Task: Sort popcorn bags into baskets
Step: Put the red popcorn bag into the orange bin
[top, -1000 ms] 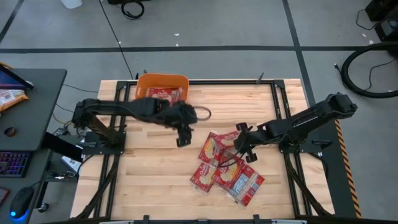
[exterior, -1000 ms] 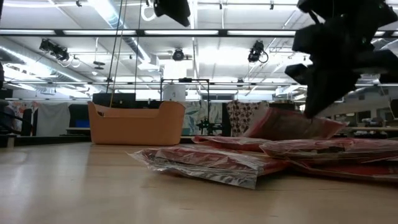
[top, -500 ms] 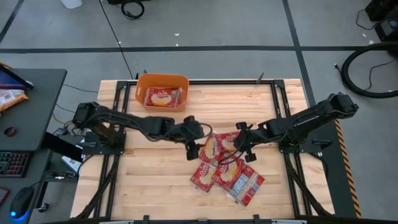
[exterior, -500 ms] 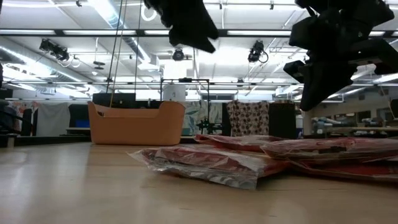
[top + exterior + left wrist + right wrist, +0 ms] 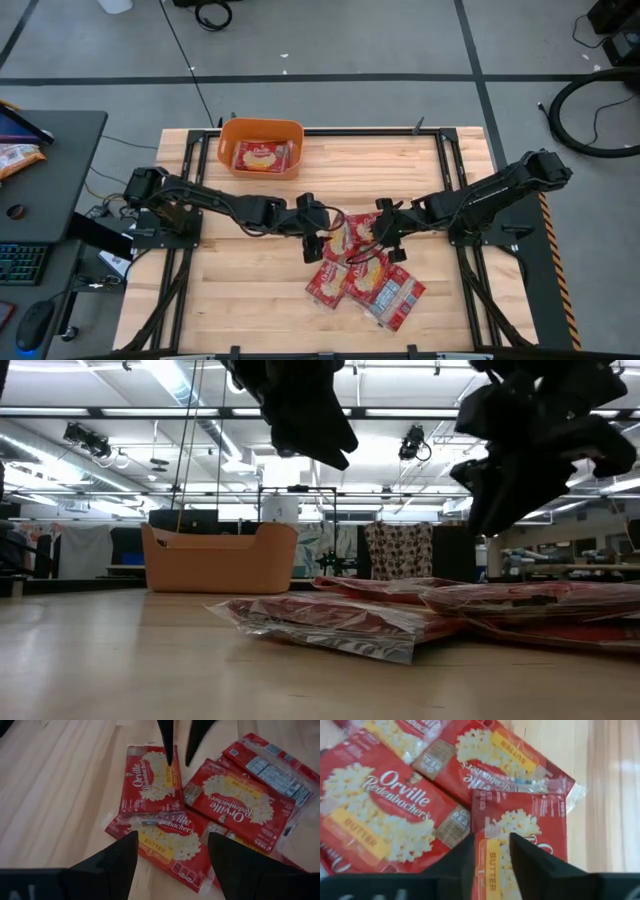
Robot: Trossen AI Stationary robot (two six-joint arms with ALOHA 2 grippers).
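Both grippers hang over the pile of flat red popcorn bags [image 5: 362, 270] on the wooden counter [image 5: 240, 290]. The left gripper [image 5: 312, 246] gapes wide, empty; the right gripper [image 5: 385, 240] is slightly parted, empty. The orange plastic basket [image 5: 261, 130] at far left holds one bag.

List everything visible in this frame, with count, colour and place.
popcorn bags on table: several, red, overlapping pile, table's middle-right; exact count unclear
popcorn bags in basket: at least one, red
basket: one, orange, far-left table edge
table: one, light wood
desk: one, dark, left of table
left pincer: open, above the pile's left side
right pincer: partly open, above the pile's right side, empty
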